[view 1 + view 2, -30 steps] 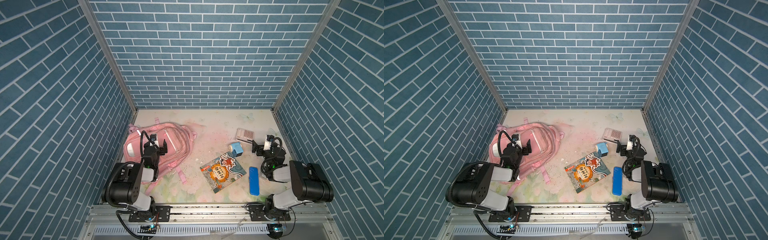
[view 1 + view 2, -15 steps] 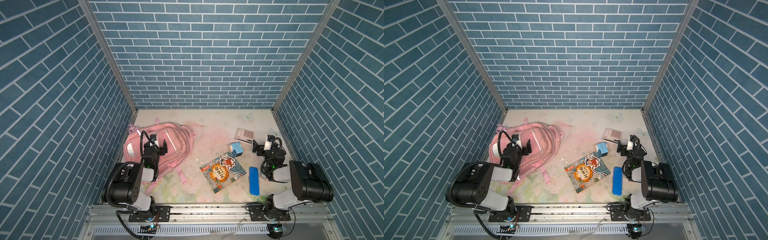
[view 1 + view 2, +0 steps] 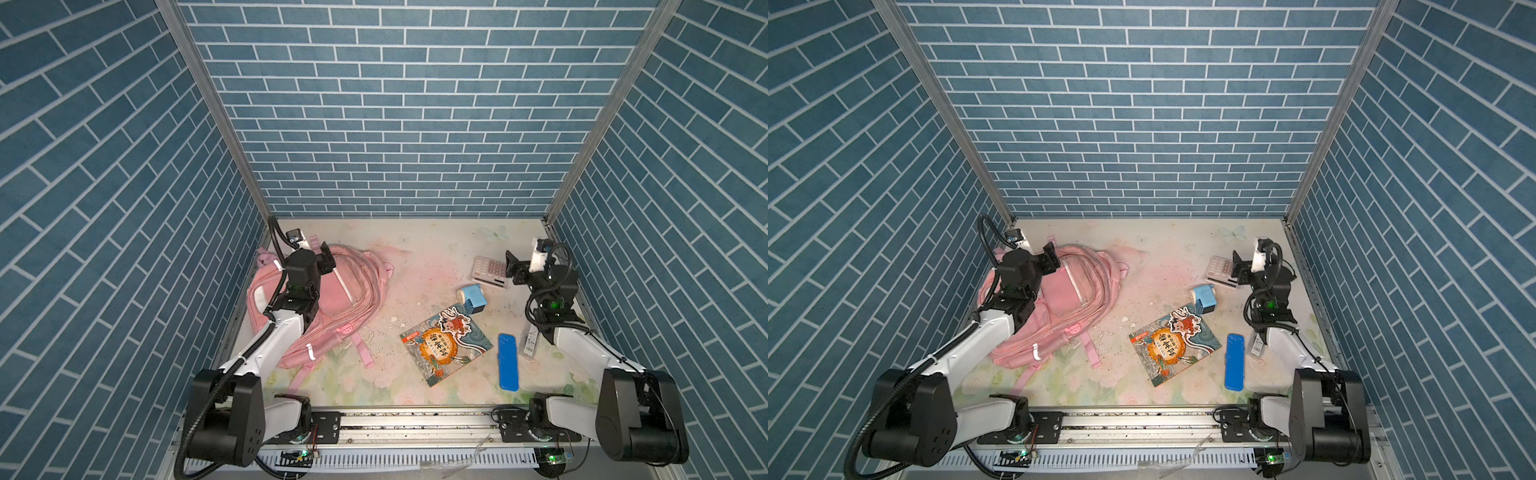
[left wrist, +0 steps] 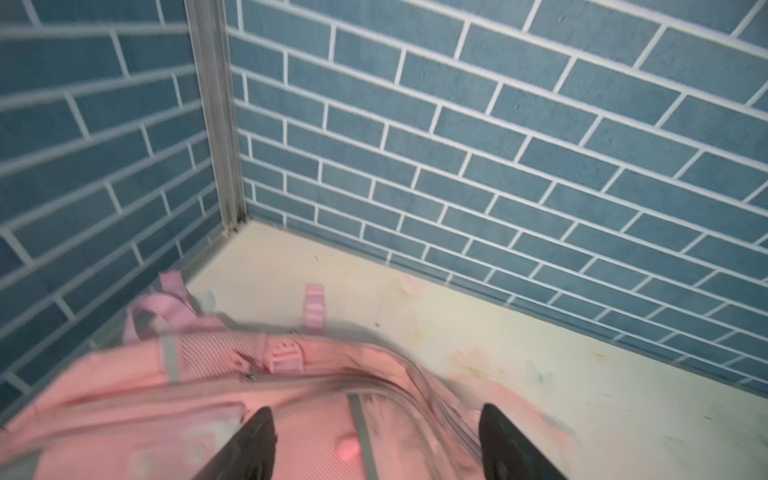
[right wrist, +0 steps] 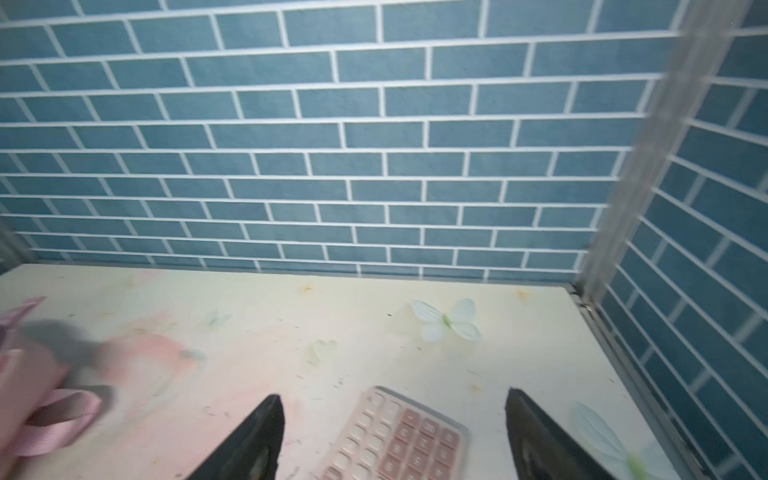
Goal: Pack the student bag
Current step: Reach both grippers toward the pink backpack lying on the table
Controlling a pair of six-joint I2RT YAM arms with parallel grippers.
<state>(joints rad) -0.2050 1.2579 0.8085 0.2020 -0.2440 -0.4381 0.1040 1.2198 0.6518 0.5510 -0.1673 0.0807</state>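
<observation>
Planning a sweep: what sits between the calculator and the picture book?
A small blue box sits between calculator and book, shown in both top views.

light: bright, even | shadows: soft | top views: sharp | wrist views: motion-blurred, edges smeared
</observation>
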